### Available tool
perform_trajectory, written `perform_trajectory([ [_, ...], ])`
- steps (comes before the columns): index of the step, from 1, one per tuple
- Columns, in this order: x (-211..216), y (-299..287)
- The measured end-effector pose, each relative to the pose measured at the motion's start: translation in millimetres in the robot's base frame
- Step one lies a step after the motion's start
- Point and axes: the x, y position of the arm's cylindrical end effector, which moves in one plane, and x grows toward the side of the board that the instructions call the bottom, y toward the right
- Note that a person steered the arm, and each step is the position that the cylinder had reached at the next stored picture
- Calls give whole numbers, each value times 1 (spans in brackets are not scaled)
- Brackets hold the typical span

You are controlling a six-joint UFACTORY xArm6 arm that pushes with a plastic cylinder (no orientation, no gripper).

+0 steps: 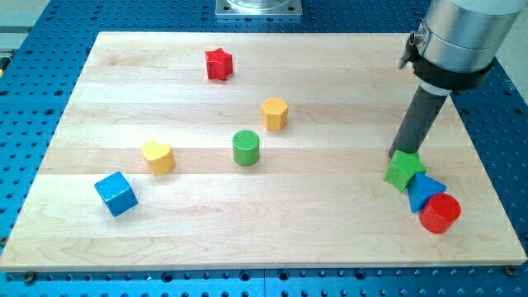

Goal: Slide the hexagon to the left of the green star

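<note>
A light wooden board (272, 239) lies on a blue table with rows of small holes (33, 49). There are 8 small blocks on the board. The yellow hexagon (275, 113) sits near the middle of the board, a little toward the view's top. The green star (403, 170) sits far off at the view's right, so the hexagon is well apart from it, to its left and a bit higher in the view. The arm's dark rod (418, 121) comes down from the view's top right, and the tip (396, 154) rests right at the top left edge of the green star, touching it or nearly so. The arm has no jaws, only this rod. A blue triangle (425, 191) lies just beside the star at its lower right, and a red cylinder (440, 214) touches the triangle lower still. A green cylinder (246, 148) stands just below the hexagon. A red star (219, 63) sits near the view's top. A yellow heart (157, 156) and a blue cube (115, 194) sit at the view's left.
</note>
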Motion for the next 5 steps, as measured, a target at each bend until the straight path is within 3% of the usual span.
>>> perform_trajectory([
  [1,-49,-6],
  [2,-138,-81],
  [3,-150,-188],
  [5,-82,-186],
])
